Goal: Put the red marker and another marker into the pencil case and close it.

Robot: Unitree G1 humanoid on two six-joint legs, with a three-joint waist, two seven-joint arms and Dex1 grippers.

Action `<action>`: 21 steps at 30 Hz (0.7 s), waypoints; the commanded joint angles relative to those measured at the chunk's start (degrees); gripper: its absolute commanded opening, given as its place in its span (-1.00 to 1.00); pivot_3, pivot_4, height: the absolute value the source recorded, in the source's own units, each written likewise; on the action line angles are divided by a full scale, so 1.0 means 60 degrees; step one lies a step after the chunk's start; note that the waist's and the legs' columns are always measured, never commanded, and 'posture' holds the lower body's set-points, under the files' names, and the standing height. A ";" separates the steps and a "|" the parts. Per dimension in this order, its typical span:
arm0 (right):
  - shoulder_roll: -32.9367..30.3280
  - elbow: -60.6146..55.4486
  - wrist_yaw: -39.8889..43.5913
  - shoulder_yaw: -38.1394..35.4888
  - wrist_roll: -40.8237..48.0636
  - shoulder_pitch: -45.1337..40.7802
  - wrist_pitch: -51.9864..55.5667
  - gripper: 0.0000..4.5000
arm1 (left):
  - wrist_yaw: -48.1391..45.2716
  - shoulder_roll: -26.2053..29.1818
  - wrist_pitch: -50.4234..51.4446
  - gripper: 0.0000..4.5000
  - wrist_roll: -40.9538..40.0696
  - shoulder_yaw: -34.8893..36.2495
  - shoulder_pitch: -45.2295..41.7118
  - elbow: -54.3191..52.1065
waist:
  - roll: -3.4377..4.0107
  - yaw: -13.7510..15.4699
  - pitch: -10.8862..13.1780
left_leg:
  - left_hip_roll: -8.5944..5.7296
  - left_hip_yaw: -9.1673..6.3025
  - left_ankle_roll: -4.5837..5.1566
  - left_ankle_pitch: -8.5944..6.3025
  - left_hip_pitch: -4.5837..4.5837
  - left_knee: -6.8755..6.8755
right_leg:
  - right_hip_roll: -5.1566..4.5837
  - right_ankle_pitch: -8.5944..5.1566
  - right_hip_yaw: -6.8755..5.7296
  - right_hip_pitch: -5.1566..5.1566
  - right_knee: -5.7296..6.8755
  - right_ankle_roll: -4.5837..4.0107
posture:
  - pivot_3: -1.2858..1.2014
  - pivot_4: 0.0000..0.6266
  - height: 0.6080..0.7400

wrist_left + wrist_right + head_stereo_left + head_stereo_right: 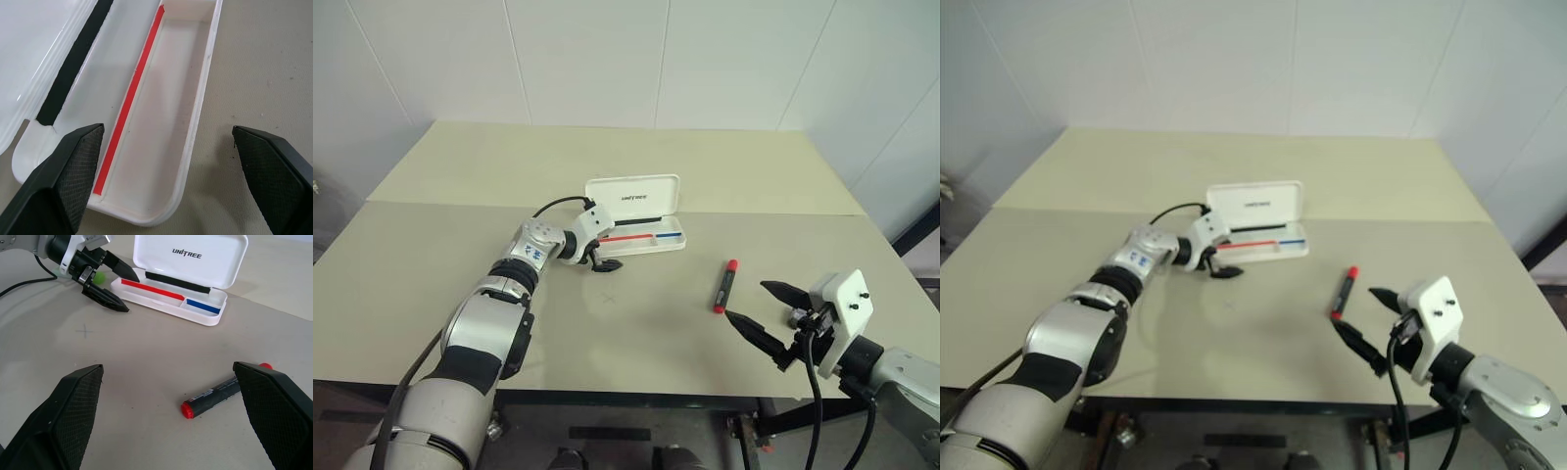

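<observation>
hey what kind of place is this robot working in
Probably a lab or test room: a bare beige table against plain white wall panels, with a white pencil case, a red marker and a green-ended thing laid out.

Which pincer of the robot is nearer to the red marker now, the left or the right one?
The right. The right pincer hangs open just beside the red marker, not touching it. The left pincer is open at the pencil case, further from it.

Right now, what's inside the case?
The case lies open. Its tray shows only a red and a blue inner stripe; no marker is in the visible part. The open left gripper covers its near end. The red marker lies on the table.
</observation>
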 commanded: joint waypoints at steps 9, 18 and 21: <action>-0.0558 0.0237 0.0181 -0.0300 0.0290 -0.0552 -0.0058 1.00 | 0.0129 0.0094 -0.0067 0.91 0.0289 -0.0052 -0.0020 0.0077 | 0.0000 -0.0002 0.0000 | 0.0000 0.0004 0.0000 0.0000 0.0001 0.0001 | 0.0000 0.0000 0.0003 0.0000 0.0000 0.0000 | 0.03 -0.52 1.00; -0.0668 0.0537 0.0340 -0.0144 0.0215 -0.0865 -0.0089 1.00 | 0.0549 0.0168 -0.0624 -0.13 0.0949 -0.0664 0.0093 0.0091 | -0.0001 -0.0005 0.0000 | 0.0001 0.0010 0.0000 0.0000 0.0010 0.0004 | 0.0000 0.0002 0.0011 0.0008 0.0005 0.0002 | 0.03 -0.52 1.00; -0.0701 0.0579 0.0386 -0.0164 0.0207 -0.0908 -0.0081 1.00 | 0.0507 0.0131 -0.0603 -0.13 0.0895 -0.0600 0.0078 0.0087 | -0.0001 -0.0009 0.0000 | 0.0001 0.0014 0.0000 0.0000 0.0019 0.0004 | 0.0002 0.0002 0.0014 0.0014 0.0007 0.0003 | 0.03 -0.52 1.00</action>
